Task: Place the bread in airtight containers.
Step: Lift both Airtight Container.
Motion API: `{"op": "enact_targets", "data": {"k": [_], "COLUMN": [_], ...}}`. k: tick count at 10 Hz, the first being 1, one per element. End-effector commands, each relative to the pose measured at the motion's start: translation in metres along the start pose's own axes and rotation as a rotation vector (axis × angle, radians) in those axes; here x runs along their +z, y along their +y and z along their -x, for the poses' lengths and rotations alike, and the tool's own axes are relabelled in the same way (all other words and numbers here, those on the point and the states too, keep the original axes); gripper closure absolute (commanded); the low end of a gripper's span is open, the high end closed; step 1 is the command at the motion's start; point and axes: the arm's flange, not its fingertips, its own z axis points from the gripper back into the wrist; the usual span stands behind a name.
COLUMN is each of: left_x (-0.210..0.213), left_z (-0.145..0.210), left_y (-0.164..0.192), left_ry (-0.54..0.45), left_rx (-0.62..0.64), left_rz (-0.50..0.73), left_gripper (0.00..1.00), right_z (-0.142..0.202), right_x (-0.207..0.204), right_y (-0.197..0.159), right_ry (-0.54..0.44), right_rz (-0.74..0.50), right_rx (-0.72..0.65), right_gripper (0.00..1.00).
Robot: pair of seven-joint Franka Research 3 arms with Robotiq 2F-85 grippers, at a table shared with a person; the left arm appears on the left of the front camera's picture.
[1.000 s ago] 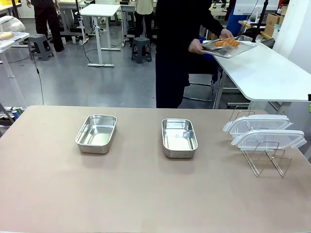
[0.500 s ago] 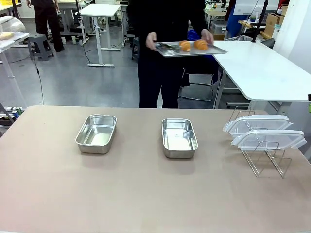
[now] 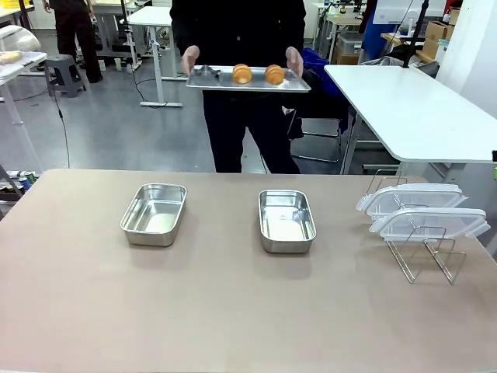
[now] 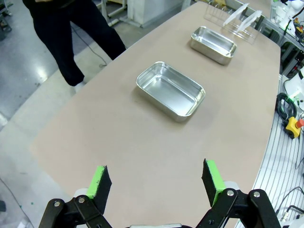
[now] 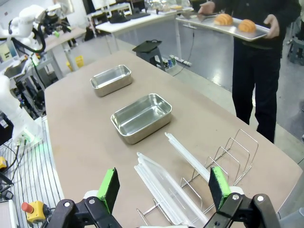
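Both arms are parked on my side with nothing in hand. The left gripper (image 4: 154, 167) is spread wide over bare tabletop (image 4: 142, 137). The right gripper (image 5: 164, 171) is just as wide, looking down on the clear lids (image 5: 166, 192) that stand in the wire rack (image 3: 423, 256) by the right edge.

The croissants (image 3: 242, 74) aren't on the tabletop. They sit side by side on a flat tray (image 3: 208, 78) that the person (image 3: 241, 31) holds level in both hands, beyond the far edge.

Two steel pans wait empty and well apart, the left-hand pan (image 3: 154, 214) toward the left edge and the middle pan (image 3: 286, 221) about halfway along.

My read: this is the delivery wait, with nothing placed so far. I'd hold back until that tray is set down or steady within reach. Then it's one croissant per arm and one per pan, so the arms don't cross. Come down from above and pinch across the narrow width. Close softly, since flaky pastry probably crushes under a hard squeeze. Lower it flat into the pan before letting go, so a lid can clip on after.
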Motion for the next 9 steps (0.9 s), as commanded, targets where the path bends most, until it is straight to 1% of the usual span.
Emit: {"op": "enact_targets", "data": {"k": [1,9], "left_x": [0.0008,0.0008], "left_z": [-0.0004,-0.0004], "left_y": [0.0013,0.0013], "left_ry": [-0.021,-0.021], "left_rx": [-0.02,-0.02], "left_rz": [0.007,0.007], "left_gripper": [0.0,0.0], "right_z": [-0.0016,-0.0016], "right_x": [-0.001,-0.001], "right_y": [-0.0045,-0.0045], "right_ry": [-0.029,-0.029], "right_rz": [0.003,0.003], "right_rx": [0.027,0.027], "right_gripper": [0.0,0.0]}}
